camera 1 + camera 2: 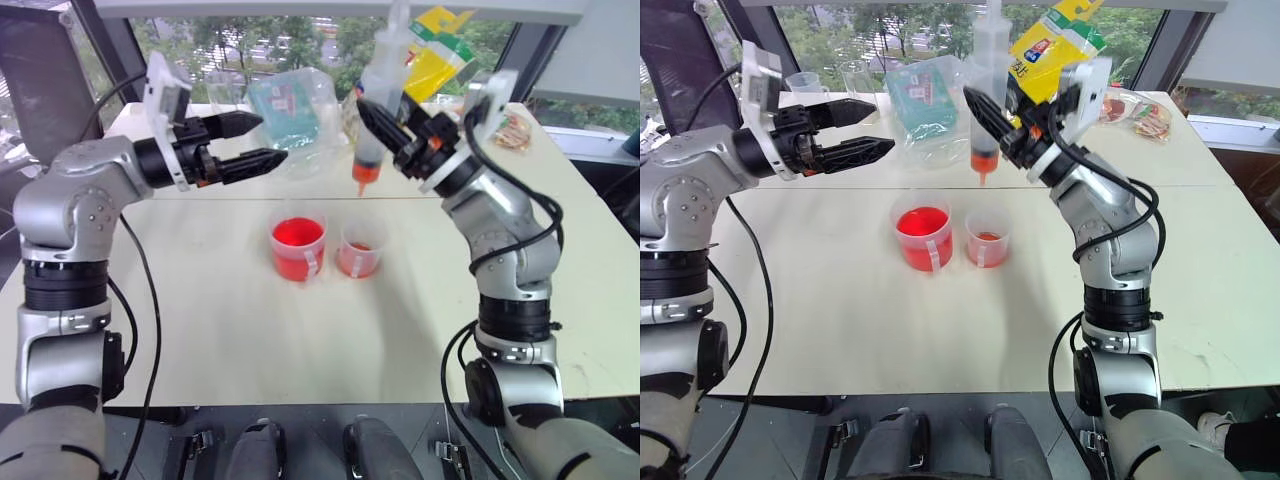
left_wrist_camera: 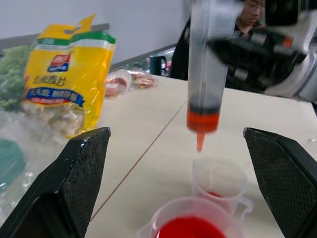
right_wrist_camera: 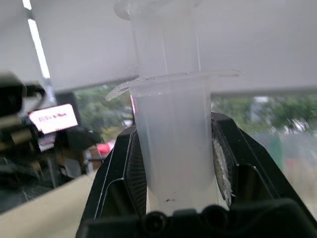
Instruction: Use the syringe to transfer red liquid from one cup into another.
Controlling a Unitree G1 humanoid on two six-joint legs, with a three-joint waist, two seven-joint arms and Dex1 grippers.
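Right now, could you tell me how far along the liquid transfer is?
Done: the syringe holds some red liquid. In hand: the right claw grips it upright above the smaller cup. Left: emptying it there; that cup holds little, the larger cup much. The left claw is open.

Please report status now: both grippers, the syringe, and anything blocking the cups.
Left gripper open, holding nothing. Right gripper shut on the syringe, upright, tip above the smaller cup, red liquid low in barrel. Larger cup beside it; nothing blocking.

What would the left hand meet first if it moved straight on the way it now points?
Most likely the syringe that the right hand holds upright: it hangs between the open left hand's fingers in the wrist view. Depth is unclear, so this is a judgement.
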